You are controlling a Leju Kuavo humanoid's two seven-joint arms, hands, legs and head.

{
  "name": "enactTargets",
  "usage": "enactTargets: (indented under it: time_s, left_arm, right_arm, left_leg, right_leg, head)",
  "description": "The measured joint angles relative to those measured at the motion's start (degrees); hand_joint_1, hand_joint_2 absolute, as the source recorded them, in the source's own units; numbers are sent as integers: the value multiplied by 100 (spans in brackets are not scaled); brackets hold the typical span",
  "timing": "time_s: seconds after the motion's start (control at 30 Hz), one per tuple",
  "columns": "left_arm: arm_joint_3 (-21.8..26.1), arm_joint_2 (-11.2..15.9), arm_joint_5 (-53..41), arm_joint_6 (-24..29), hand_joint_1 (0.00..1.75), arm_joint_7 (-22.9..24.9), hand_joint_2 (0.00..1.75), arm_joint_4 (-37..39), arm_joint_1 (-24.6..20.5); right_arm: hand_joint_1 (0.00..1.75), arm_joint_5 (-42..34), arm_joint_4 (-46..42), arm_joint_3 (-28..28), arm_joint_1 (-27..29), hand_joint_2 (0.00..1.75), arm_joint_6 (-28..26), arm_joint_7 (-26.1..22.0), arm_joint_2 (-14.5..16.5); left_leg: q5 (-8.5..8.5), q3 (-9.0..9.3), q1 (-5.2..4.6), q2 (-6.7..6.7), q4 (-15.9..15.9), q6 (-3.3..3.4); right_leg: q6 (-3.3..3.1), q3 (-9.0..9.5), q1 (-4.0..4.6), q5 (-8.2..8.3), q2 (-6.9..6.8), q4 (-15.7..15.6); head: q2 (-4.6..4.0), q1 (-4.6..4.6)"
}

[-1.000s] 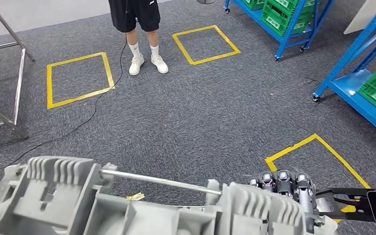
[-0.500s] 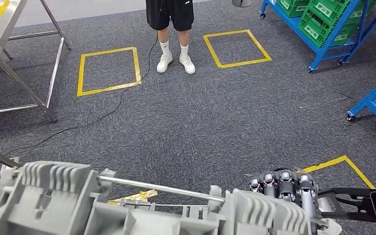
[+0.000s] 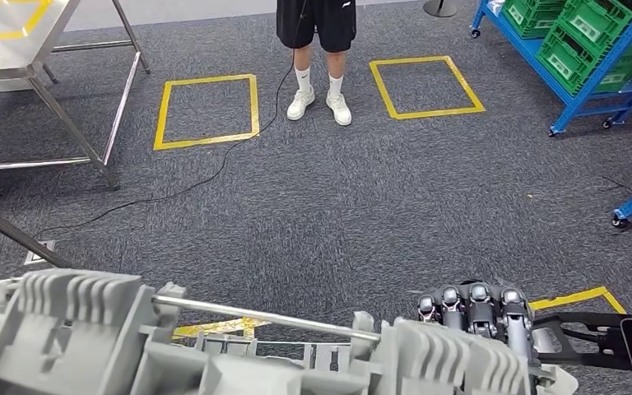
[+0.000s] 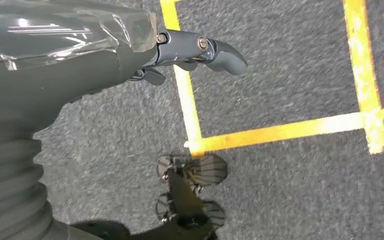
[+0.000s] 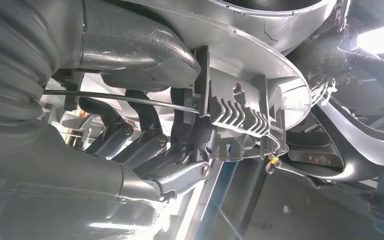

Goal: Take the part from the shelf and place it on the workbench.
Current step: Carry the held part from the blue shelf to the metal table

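Above the near carpet, my right hand [image 3: 476,311] grips the grey ribbed part [image 3: 239,346]; the steel bench [image 3: 16,49] has swung into view far left.

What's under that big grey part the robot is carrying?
Under the grey part you can see dark carpet and a bit of yellow floor tape. The right hand grips its far end. The part hides the floor directly beneath it.

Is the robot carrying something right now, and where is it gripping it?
Yes: the right hand grips the grey part at its right end. The left hand holds nothing.
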Motion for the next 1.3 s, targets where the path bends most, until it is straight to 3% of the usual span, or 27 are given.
enactTargets:
  time_s: [0.07, 0.13, 0.2, 0.27, 0.3, 0.33, 0.4, 0.43, 0.5, 0.57, 0.6, 0.67, 0.7, 0.77, 0.8, 0.83, 0.87, 0.93, 0.97, 1.03, 1.1, 1.17, 1.23, 1.3]
  left_arm:
    - [1, 13, -23, 3, 0, 9, 175, -8, 10]
    - [1, 19, -45, 3, 0, 17, 175, -17, 21]
    - [1, 18, -58, 3, 0, 19, 175, -35, 14]
    - [1, 18, -60, 3, 0, 20, 175, -45, 10]
    - [1, 18, -62, 3, 0, 21, 175, -47, 12]
    - [1, 17, -64, 3, 0, 24, 175, -48, 15]
    - [1, 14, -68, 3, 0, 29, 175, -51, 16]
    - [1, 13, -69, 3, 0, 32, 175, -52, 15]
    - [1, 14, -72, 3, 0, 36, 175, -54, 21]
    - [1, 22, -75, 4, 0, 38, 175, -54, 33]
    - [1, 24, -76, 4, 0, 38, 175, -54, 40]
    - [0, 29, -76, 5, 0, 38, 175, -54, 44]
    - [0, 28, -76, 5, 0, 38, 175, -54, 42]
    - [0, 25, -76, 4, 0, 39, 175, -54, 35]
    - [-1, 22, -76, 4, 0, 39, 175, -54, 36]
    - [-1, 21, -76, 4, 0, 40, 175, -54, 38]
    - [-1, 25, -76, 5, 0, 40, 175, -54, 39]
    - [0, 40, -76, 6, 0, 40, 175, -54, 34]
    - [1, 46, -76, 7, 0, 39, 175, -55, 29]
    - [1, 55, -76, 8, 0, 39, 175, -58, 21]
    - [1, 61, -76, 9, 0, 41, 175, -61, 31]
    - [1, 62, -78, 10, 0, 40, 175, -69, 36]
    - [1, 62, -96, 12, 0, 40, 175, -82, 30]
    - [1, 62, -128, 15, 0, 46, 175, -90, 34]
  right_arm:
    - [175, -2, -4, 9, -1, 175, 1, 2, 7]
    - [175, -3, -13, 11, -1, 175, 5, 1, 12]
    - [175, -3, -22, 6, 7, 175, 13, -1, 8]
    - [175, -2, -25, 2, 26, 175, 21, -1, 3]
    - [175, 0, -25, 2, 34, 175, 25, 1, 1]
    - [175, 2, -25, 2, 39, 175, 29, 3, -1]
    - [175, 3, -25, 2, 41, 175, 34, 4, -3]
    - [175, 2, -26, 2, 40, 175, 35, 4, -1]
    - [175, 0, -32, 2, 40, 175, 35, 4, 1]
    - [175, 1, -38, 4, 40, 175, 35, 5, 6]
    - [175, 2, -39, 5, 36, 175, 35, 6, 10]
    - [175, 2, -45, 6, 28, 175, 35, 7, 26]
    - [175, 0, -48, 6, 26, 175, 35, 7, 32]
    - [175, 1, -51, 8, 29, 175, 35, 7, 36]
    - [175, 3, -51, 9, 31, 175, 36, 8, 37]
    - [175, 4, -51, 11, 33, 175, 36, 9, 37]
    - [175, 4, -52, 12, 34, 175, 37, 10, 39]
    - [175, 2, -54, 13, 32, 175, 37, 11, 45]
    - [175, 2, -55, 12, 30, 175, 37, 11, 46]
    - [175, 3, -56, 13, 29, 175, 37, 10, 48]
    - [175, 2, -57, 15, 26, 175, 38, 10, 50]
    - [175, 0, -64, 11, 19, 175, 43, 10, 52]
    - [175, -4, -69, 3, 23, 175, 50, 4, 47]
    - [175, -8, -67, -4, 38, 175, 54, -1, 38]
  left_leg:
    - [26, 14, -2, -100, -39, 52]
    - [76, 84, 30, -199, -118, 117]
    - [111, 123, 52, -302, -160, 157]
    - [116, 118, 53, -423, -157, 166]
    - [115, 118, 54, -489, -155, 165]
    - [112, 122, 57, -556, -150, 159]
    - [96, 124, 71, -690, -124, 130]
    - [80, 113, 68, -749, -99, 100]
    - [62, 76, 61, -832, -62, 34]
    - [66, 49, 74, -883, -59, -23]
    - [46, 30, 82, -846, -36, -50]
    - [-148, -113, 86, -630, 275, -101]
    - [-321, -269, 89, -490, 610, -119]
    - [-638, -648, 101, -360, 1386, -142]
    - [-681, -764, 103, -345, 1603, -144]
    - [-617, -773, 103, -336, 1600, -140]
    - [-461, -661, 100, -310, 1358, -127]
    - [-120, -248, 61, -109, 547, -70]
    - [-23, -90, 32, -14, 230, -36]
    - [-4, -3, -21, 54, 9, 13]
    - [35, 16, -14, -60, -39, 65]
    - [95, 82, 24, -175, -111, 133]
    - [128, 107, 45, -294, -139, 169]
    - [132, 99, 45, -425, -137, 175]
  right_leg:
    - [46, 8, 2, -17, -59, -6]
    - [74, -48, -14, -119, 65, 157]
    - [62, -324, -44, -388, 291, 757]
    - [73, -705, -75, -637, 379, 1500]
    - [108, -799, -92, -653, 389, 1654]
    - [161, -780, -112, -574, 396, 1570]
    - [276, -453, -165, -231, 489, 816]
    - [293, -278, -177, -81, 556, 440]
    - [243, -104, -173, 60, 640, 61]
    - [155, -100, -153, 75, 578, 57]
    - [121, -96, -154, 83, 546, 49]
    - [46, -77, -164, 85, 465, 32]
    - [18, -69, -153, 78, 422, 31]
    - [-17, -64, -128, 63, 321, 31]
    - [-24, -63, -119, 58, 268, 32]
    - [-29, -59, -110, 52, 217, 32]
    - [-31, -51, -101, 44, 170, 32]
    - [-19, -28, -73, 28, 91, 32]
    - [-5, -22, -56, 18, 58, 32]
    - [33, -16, -34, 6, -19, 26]
    - [78, -9, -42, -12, -73, 32]
    - [99, -109, -58, -149, 87, 276]
    - [80, -442, -79, -442, 320, 972]
    - [102, -797, -97, -640, 389, 1642]
  head:
    - [0, -2]
    - [0, 5]
    - [0, 31]
    - [0, 48]
    - [0, 50]
    - [0, 51]
    - [0, 57]
    - [0, 64]
    - [0, 72]
    - [0, 72]
    - [0, 71]
    - [0, 53]
    - [0, 43]
    - [0, 34]
    - [0, 34]
    - [0, 34]
    - [0, 34]
    - [0, 36]
    - [0, 38]
    - [0, 40]
    - [0, 38]
    - [0, 51]
    - [0, 72]
    - [0, 81]
